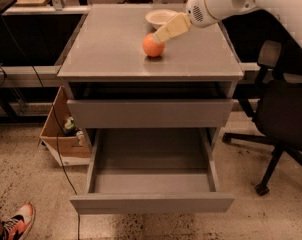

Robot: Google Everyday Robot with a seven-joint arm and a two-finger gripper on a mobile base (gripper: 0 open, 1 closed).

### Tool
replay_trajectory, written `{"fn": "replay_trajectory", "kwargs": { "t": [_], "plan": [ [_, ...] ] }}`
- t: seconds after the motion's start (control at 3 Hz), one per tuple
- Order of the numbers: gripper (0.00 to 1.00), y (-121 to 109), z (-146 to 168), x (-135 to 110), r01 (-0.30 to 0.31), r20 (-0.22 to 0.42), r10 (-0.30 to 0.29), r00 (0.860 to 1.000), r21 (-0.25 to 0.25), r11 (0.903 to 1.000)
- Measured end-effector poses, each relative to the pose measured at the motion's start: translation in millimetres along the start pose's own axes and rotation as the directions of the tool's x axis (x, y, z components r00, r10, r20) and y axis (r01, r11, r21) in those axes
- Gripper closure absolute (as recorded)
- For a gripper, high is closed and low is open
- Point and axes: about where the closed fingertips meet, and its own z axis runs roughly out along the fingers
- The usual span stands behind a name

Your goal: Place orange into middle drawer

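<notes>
One orange [153,46] sits on the grey cabinet top [111,54], with one white bowl [160,17] at its 12 o'clock. The single gripper [162,34] slants in at the orange's 1 o'clock, its tip right at the fruit (how wide it stands, I cannot tell). There are two drawers at 6 o'clock: the upper drawer [150,113] barely out, the middle drawer [152,203] pulled well out.

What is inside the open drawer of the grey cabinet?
Only its bare grey floor shows in the open drawer; the strip just behind its front is hidden. The orange sits on the cabinet top, the gripper beside it.
</notes>
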Motion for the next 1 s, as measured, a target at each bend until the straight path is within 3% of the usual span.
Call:
{"fn": "replay_trajectory", "kwargs": {
  "t": [0.33,1.0],
  "plan": [
    [0.0,-3,42,18,-0.068,0.066,0.068,0.996,0.0,0.9977],
    [0.0,-7,111,16,-0.15,0.22,0.149,0.964,-0.01,0.9886]
  ]
}}
